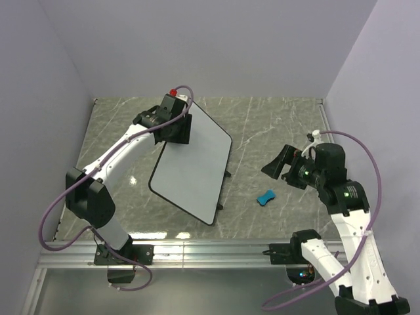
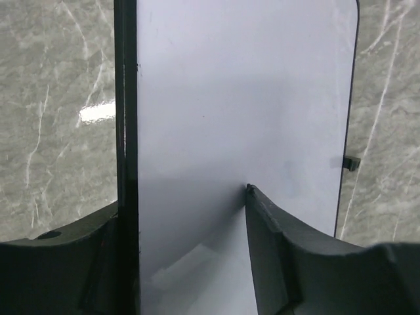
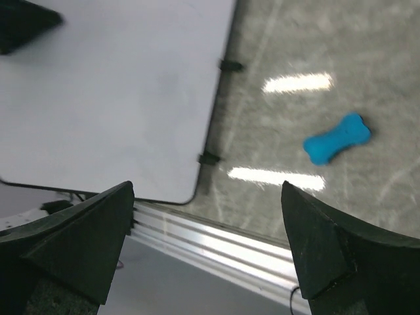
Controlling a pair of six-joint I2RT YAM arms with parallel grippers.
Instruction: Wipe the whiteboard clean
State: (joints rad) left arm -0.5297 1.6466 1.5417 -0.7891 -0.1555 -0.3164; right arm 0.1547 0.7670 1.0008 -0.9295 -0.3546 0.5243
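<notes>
The whiteboard (image 1: pixel 193 164) stands tilted on the marble table, white face with a thin black frame, and no scribble shows on it. My left gripper (image 1: pixel 178 129) is opening on its far upper edge; in the left wrist view my left gripper (image 2: pixel 180 198) has one finger behind the black frame and the other on the white face (image 2: pixel 230 98). My right gripper (image 1: pixel 278 167) is open and empty, in the air to the right of the board. In the right wrist view my right gripper (image 3: pixel 205 191) looks down on the whiteboard (image 3: pixel 111 85).
A small blue eraser block (image 1: pixel 266 196) lies on the table right of the board, below my right gripper; it also shows in the right wrist view (image 3: pixel 336 138). An aluminium rail (image 1: pixel 210 248) runs along the table's near edge. Walls close in the table on the left, back and right.
</notes>
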